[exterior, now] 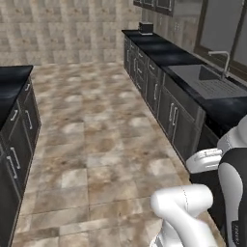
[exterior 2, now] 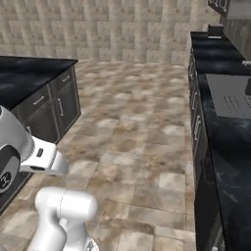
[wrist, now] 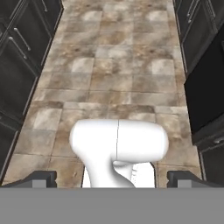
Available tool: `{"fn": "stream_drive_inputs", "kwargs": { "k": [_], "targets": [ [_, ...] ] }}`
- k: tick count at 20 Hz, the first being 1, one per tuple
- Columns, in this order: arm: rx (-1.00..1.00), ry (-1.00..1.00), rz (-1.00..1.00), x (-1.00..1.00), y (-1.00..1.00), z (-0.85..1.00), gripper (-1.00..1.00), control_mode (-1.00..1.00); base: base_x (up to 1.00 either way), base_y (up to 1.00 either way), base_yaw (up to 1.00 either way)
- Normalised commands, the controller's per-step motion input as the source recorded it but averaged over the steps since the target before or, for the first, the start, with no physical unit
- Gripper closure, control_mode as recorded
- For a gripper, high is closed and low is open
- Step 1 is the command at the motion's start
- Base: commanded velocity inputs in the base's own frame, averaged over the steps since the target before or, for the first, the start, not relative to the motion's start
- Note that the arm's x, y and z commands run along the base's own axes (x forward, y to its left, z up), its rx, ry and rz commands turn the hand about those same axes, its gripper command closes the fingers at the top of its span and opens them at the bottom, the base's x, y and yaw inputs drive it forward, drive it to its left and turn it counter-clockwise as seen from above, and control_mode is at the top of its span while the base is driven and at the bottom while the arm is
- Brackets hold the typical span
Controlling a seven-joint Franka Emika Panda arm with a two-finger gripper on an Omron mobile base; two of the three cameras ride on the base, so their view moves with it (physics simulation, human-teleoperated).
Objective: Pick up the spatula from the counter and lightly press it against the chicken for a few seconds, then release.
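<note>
Left base view, from left to right: you see the island cabinet (exterior: 19,130) with its black top at the left edge, then the mottled brown tiled floor (exterior: 91,135) of the aisle, then the long counter (exterior: 159,48) with dark cabinet fronts running along the right wall. A sink (exterior: 207,83) is set into that counter, with a faucet (exterior: 223,61) standing at its far rim. A small dark appliance (exterior: 145,27) sits at the counter's far end, against the tiled back wall. The white arm (exterior: 185,205) rises at the lower right, folded low over the floor.

Right base view, from left to right: the same island cabinet stands at the left. The arm is low beside it, the floor lies in the middle, and the long counter with its sink runs down the right edge.

Hand view: you look down the aisle, with dark cabinet doors (wrist: 19,61) bearing metal handles on the left, floor tiles in the centre, and more dark cabinet fronts (wrist: 203,30) on the right. The gripper (wrist: 113,179) points down toward the floor and the robot's own base. Its fingertips (wrist: 43,178) stand spread to the two sides of the view, wide apart and pinching nothing.

Where the spatula and the chicken lie you cannot tell from these views.
</note>
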Motion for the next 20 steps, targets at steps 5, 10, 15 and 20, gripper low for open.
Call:
{"fn": "stream_drive_inputs", "kwargs": {
  "k": [5, 10, 15, 20],
  "targets": [
    [0.00, 0.00, 0.00, 0.00, 0.00, 0.00, -1.00, 1.00, 1.00, -0.08, 0.17],
    [0.00, 0.00, 0.00, 0.00, 0.00, 0.00, -1.00, 1.00, 0.88, 0.09, 0.23],
    [0.00, 0.00, 0.00, 0.00, 0.00, 0.00, -1.00, 1.00, 0.54, 0.05, 0.45],
    [0.00, 0.00, 0.00, 0.00, 0.00, 0.00, -1.00, 1.00, 0.49, 0.06, 0.48]
  ]
}}
